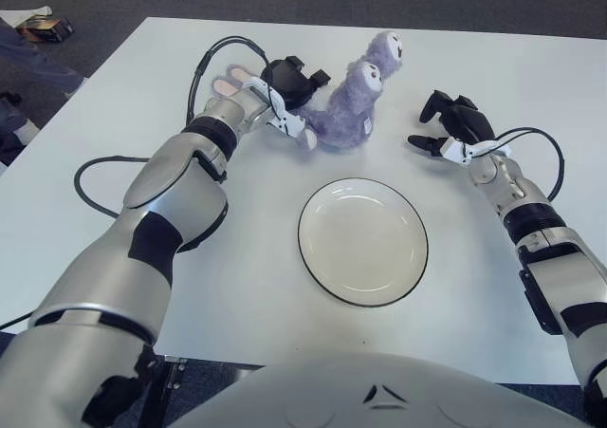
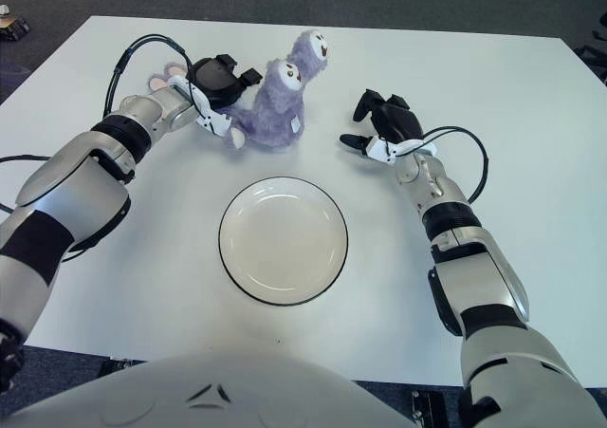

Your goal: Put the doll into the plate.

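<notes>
- The doll [image 1: 349,105], a purple plush, is sitting on the white table [image 1: 190,257] toward its far edge, roughly midway between the left and right edges.
- The doll's feet are pointing toward the far edge, with two pale soles showing.
- The left hand [image 1: 287,86] is pressing against the doll's left side, its dark fingers [image 1: 305,79] curling onto the plush body; the hand is closing on the doll.
- A pink-and-white plush part [image 1: 228,83] is showing just beside the left wrist, on its left side; which object it belongs to cannot be told.
- The right hand [image 1: 453,124] is showing right of the doll, apart from it, nearer the table's right edge.
- The right hand's fingers [image 1: 434,108] are spread apart and are gripping nothing.
- The plate [image 1: 403,286], white with a dark rim, is lying empty at the table's centre, nearer the near edge than the doll.
- The plate and doll are apart, with bare table between them.
- A black cable [image 1: 90,174] is looping on the table beside the left arm.
</notes>
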Available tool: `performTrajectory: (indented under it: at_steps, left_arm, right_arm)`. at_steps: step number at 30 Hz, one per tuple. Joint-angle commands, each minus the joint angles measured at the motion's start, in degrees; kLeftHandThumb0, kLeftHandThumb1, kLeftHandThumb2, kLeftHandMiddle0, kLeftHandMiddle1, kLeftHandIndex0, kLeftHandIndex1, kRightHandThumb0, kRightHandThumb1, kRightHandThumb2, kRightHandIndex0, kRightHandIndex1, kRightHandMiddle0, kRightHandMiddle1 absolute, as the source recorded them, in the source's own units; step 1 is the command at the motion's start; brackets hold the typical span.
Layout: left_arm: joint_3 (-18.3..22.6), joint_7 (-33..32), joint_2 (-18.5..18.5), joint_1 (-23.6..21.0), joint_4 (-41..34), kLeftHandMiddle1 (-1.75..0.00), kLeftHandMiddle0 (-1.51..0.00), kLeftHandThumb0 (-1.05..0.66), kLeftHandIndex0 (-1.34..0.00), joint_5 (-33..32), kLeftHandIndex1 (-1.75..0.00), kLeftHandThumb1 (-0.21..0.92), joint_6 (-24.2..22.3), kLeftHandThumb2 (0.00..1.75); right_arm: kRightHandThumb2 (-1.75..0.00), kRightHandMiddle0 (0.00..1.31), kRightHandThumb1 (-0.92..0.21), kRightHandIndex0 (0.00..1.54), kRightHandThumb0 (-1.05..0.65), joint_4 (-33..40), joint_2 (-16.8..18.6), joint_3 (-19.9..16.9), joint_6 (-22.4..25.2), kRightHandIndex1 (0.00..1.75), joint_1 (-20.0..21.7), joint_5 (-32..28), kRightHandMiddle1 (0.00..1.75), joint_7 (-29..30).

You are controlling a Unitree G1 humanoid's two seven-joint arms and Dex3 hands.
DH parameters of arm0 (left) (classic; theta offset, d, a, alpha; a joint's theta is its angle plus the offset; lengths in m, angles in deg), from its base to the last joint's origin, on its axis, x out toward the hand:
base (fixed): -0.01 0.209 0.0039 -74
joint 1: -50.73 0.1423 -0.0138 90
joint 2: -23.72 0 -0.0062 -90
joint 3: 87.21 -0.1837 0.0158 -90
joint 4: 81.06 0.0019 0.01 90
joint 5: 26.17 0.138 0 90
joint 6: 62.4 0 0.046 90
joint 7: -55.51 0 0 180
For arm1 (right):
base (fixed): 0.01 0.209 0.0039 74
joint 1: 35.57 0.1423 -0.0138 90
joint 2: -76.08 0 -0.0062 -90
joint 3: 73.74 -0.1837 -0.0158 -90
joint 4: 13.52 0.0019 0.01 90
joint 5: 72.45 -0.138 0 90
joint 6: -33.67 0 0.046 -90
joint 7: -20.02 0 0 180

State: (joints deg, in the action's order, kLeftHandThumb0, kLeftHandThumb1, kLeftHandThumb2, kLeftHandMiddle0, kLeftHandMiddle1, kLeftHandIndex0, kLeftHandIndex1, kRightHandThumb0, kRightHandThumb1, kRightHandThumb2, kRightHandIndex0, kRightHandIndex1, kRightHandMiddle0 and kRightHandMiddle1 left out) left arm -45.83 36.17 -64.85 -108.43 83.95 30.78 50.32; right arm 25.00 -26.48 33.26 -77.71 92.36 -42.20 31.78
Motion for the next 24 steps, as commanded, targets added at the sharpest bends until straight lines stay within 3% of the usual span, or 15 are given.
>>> performTrajectory:
  at_steps: [1,5,11,24]
  left_arm:
    - [-0.04,-0.83,-0.03,1.84,0.95,-1.73,-0.74,0.53,-0.70,0.22,-1.75,0.16,-1.41,1.49]
    - [1.86,-1.01,-0.06,2.69,1.10,-1.74,-0.73,0.53,-0.80,-1.75,-1.75,0.17,-1.89,1.49]
    - [4.16,-1.68,-0.40,3.63,0.76,-1.75,-0.69,0.51,-0.85,-4.10,-1.75,0.21,-1.70,1.44]
    - [9.74,-0.30,-1.75,4.23,0.46,-1.75,-0.74,0.53,-0.98,-9.69,-1.75,0.15,0.49,1.52]
  right_arm:
    - [-0.53,0.19,-0.92,0.37,-0.35,-0.95,0.52,0.38,1.39,1.53,-2.57,-0.26,1.75,-2.62]
    - [-0.53,0.19,-0.92,0.37,-0.35,-0.53,0.53,0.29,1.96,1.52,-2.69,-0.39,1.75,-2.96]
    - [-0.53,0.19,-0.92,0.38,-0.35,-0.07,0.50,0.13,2.22,1.53,-2.86,-0.40,1.75,-3.32]
    - [-0.52,0.19,-0.92,0.38,-0.35,-0.15,0.44,-0.31,2.24,1.53,-2.77,-0.66,1.75,-4.07]
